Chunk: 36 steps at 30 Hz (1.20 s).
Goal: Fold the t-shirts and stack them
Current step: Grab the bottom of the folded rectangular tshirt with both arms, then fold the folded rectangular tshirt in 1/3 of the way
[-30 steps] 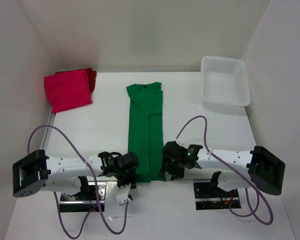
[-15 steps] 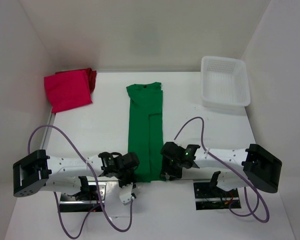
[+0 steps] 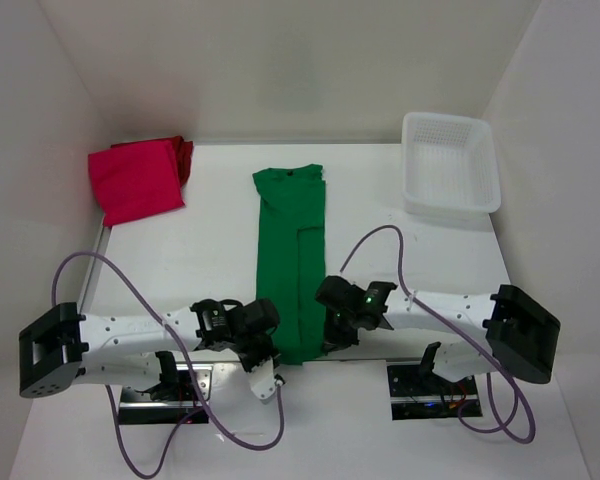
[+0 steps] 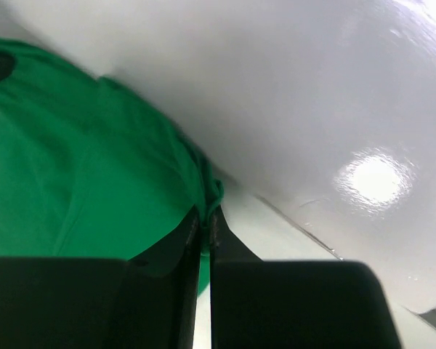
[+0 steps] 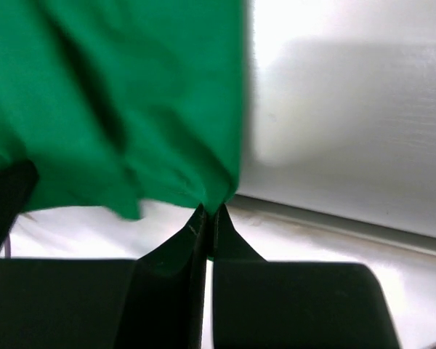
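From above: green t-shirt (image 3: 292,255) laid lengthwise down the middle of the white bench (image 3: 210,260), already narrowed to a long strip, collar at the far end, hem nearest the arm bases. Left pincer (image 3: 268,347) at the near left corner of that hem, right pincer (image 3: 332,332) at the near right corner, both clenched on cloth, probably to lift the hem evenly and carry it toward the collar for a crosswise fold. Crimson t-shirt (image 3: 132,182) folded at the far left, resting on a dark red t-shirt (image 3: 185,152) peeping out behind: presumably the stack to be joined. White basket (image 3: 450,165) at the far right, well apart from all cloth. Pale walls (image 3: 280,70) closing in the bench on three sides. From the left wrist: dark tips pressed together on a bunched green corner, glossy bench beyond with a lamp glare. From the right wrist: tips nipping the hem's corner, bare white bench to the right.
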Tool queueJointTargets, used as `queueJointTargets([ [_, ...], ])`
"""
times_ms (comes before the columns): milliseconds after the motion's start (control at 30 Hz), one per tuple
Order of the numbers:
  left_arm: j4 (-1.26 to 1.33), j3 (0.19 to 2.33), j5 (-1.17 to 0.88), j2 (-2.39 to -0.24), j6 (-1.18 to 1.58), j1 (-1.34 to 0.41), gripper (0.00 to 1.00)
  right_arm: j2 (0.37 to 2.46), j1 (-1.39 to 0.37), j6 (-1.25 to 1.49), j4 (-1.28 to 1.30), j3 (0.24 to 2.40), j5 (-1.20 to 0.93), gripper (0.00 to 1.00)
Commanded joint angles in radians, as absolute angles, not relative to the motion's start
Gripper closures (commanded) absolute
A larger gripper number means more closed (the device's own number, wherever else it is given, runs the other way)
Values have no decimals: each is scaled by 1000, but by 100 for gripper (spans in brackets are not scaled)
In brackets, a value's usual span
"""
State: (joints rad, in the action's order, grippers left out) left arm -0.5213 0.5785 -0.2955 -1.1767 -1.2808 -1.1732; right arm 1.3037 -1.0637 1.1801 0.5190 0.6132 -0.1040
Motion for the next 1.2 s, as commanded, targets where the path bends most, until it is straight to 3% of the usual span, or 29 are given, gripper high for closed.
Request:
queueJointTargets([
  [0,-532,661,-321,-1149,-1102,-1163,100,1279,-1043,1099,606,762,-57,100],
  [367,-577,819,-411,-1181,-870,-865,100,1284,-750,850,687,905,-98,100],
  [633,-512,928,-466,-1305,-827,-588,100,1475,-585,665,657,1089,-184,100],
  [1167,-330,1072,-370,-1545,-905,-483,100,1801,-476,489,678,1397,-250,100],
])
